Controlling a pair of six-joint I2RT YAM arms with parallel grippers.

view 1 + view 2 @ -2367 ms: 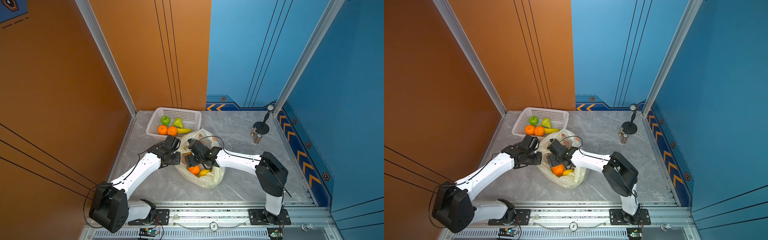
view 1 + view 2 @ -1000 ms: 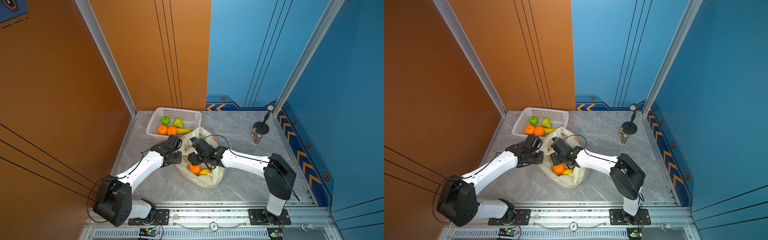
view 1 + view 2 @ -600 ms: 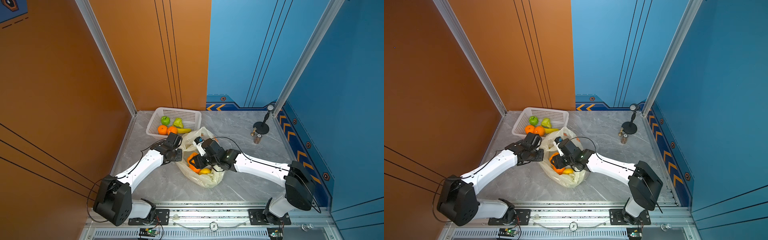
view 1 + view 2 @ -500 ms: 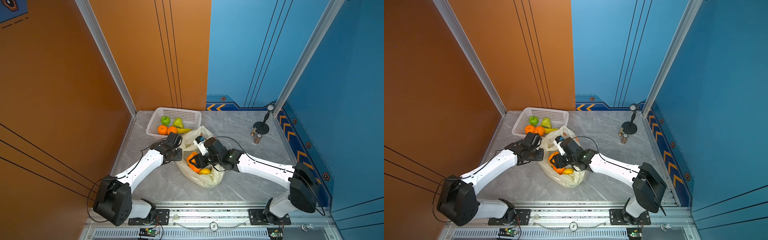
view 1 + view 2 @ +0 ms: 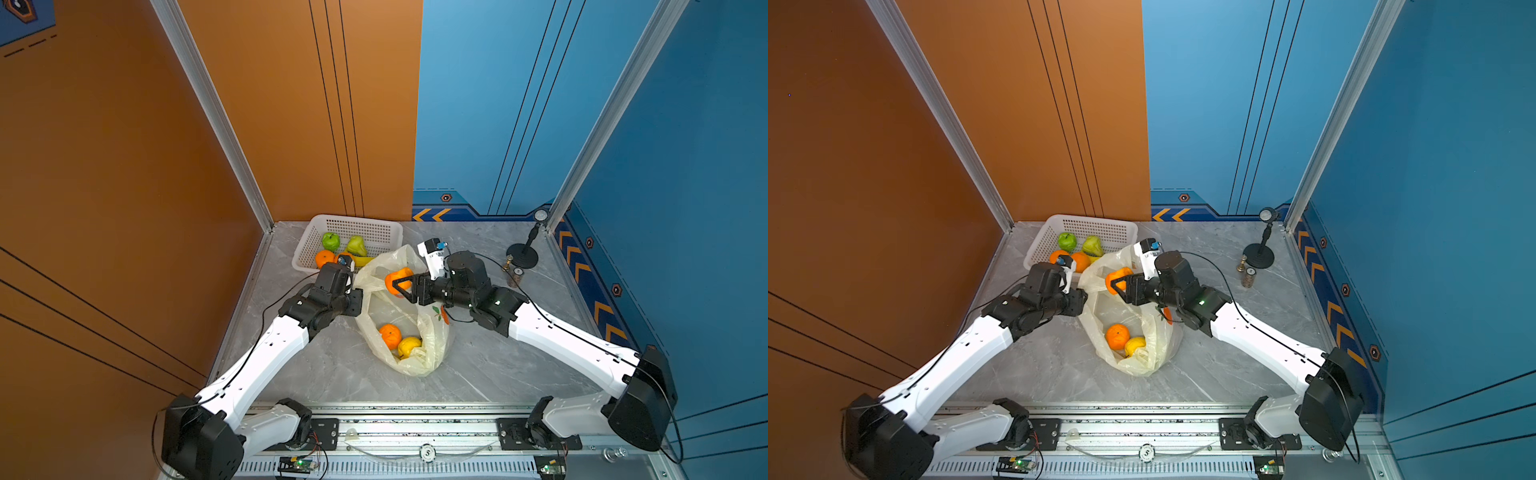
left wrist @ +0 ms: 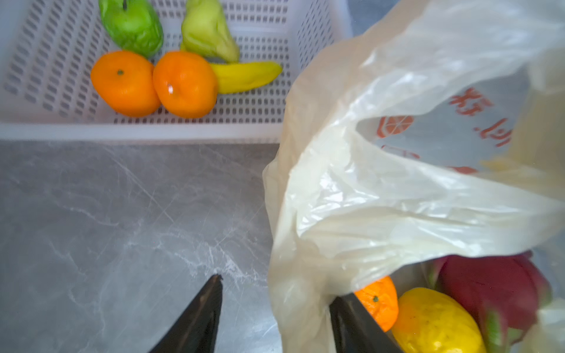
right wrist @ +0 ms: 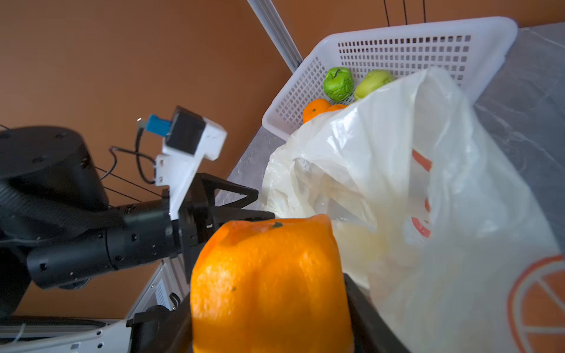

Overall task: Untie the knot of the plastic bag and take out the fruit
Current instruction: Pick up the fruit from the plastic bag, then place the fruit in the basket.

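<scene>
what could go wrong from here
The right tool grips the orange right beside the raised rim of the plastic bag; carrying it to the basket might snag and drag the plastic. The left tool is open, the rim only draped over one finger, so the mouth may sag over the fruit inside.

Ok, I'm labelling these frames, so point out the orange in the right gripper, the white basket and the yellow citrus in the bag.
orange point(image 7: 269, 284): right wrist view, middle of its dimpled skin.
white basket point(image 6: 122, 132): left wrist view, plain rim band.
yellow citrus point(image 5: 409, 346): in a top view, middle of its peel.
</scene>
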